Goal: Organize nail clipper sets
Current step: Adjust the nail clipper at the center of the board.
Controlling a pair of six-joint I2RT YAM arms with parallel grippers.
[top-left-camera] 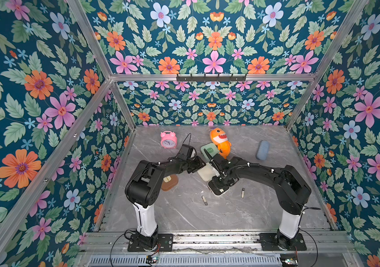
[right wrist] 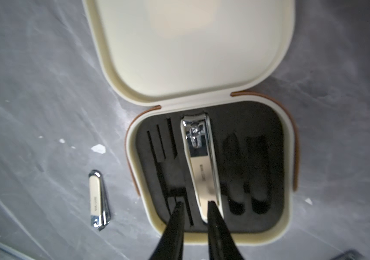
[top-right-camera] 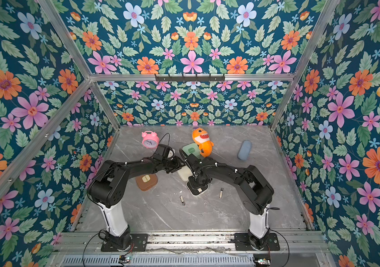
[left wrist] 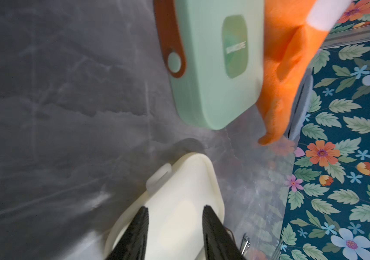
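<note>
At the left, a closed brown rounded-square case (top-left-camera: 169, 182) with a pale lid label lies flat on the grey marbled tabletop (top-left-camera: 184, 215). It is partly under the left arm and well apart from both grippers.

Toward the middle, the left gripper (left wrist: 176, 208) hangs over the flipped-back lid of the cream rounded-square hinged case (right wrist: 188, 56). Its jaws are parted, released, with the pale lid showing between them. We cannot tell whether the fingers touch it.

Beyond that lid lies the closed mint green rounded-square case (left wrist: 215, 67), with a green label and a brown snap strap. It is clear of the gripper and touches an orange plush toy (left wrist: 292, 67).

A slim metal clipper (top-left-camera: 204, 200) lies loose on the tabletop in front of the cream case.

The cream case's base holds a black slotted insert (right wrist: 235, 121), and a large silver nail clipper (right wrist: 202, 166) sits in its middle slot. The right gripper (right wrist: 195, 202) hovers over the clipper's tail end. Its jaws are slightly parted, released, with one finger just beside the clipper.

Further right lies a second slim metal clipper (top-left-camera: 243, 192), apart from both grippers.
</note>
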